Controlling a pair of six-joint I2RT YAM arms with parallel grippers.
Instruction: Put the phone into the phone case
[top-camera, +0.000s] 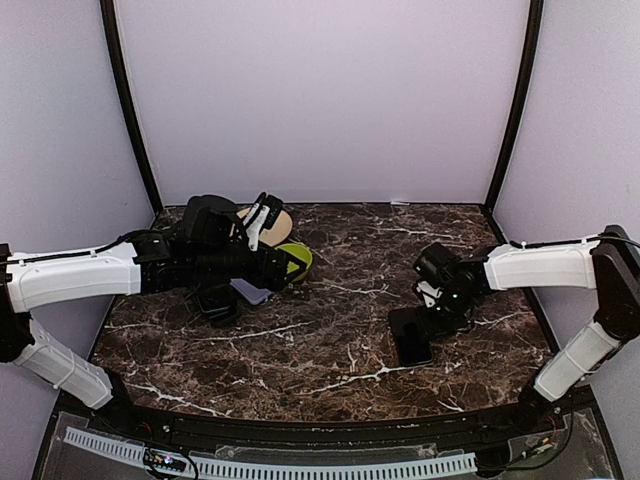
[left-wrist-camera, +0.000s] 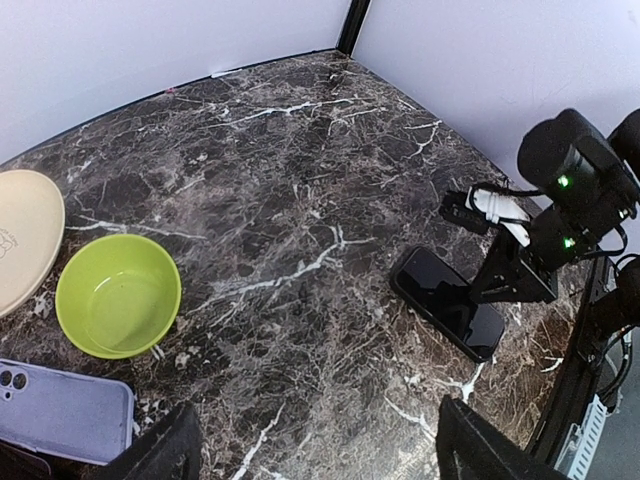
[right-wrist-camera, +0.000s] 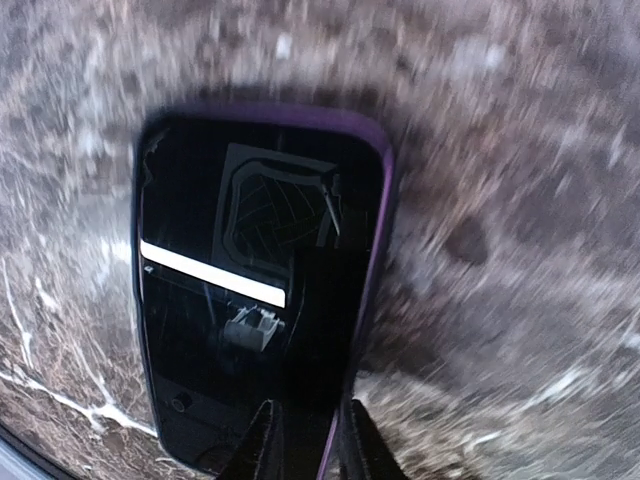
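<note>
The black phone (top-camera: 411, 338) lies on the dark marble table, right of centre; it also shows in the left wrist view (left-wrist-camera: 447, 303) and fills the right wrist view (right-wrist-camera: 250, 290). My right gripper (top-camera: 425, 318) (right-wrist-camera: 312, 445) comes down on the phone's long edge, its two fingers close together with that edge between them. The lavender phone case (top-camera: 250, 291) (left-wrist-camera: 60, 410) lies flat at the left, camera cutout showing. My left gripper (top-camera: 222, 303) (left-wrist-camera: 320, 460) hovers just beside the case, open wide and empty.
A green bowl (top-camera: 297, 260) (left-wrist-camera: 118, 295) stands just beyond the case. A beige plate (top-camera: 268, 222) (left-wrist-camera: 25, 240) lies behind it by the back wall. Pale walls enclose the table on three sides.
</note>
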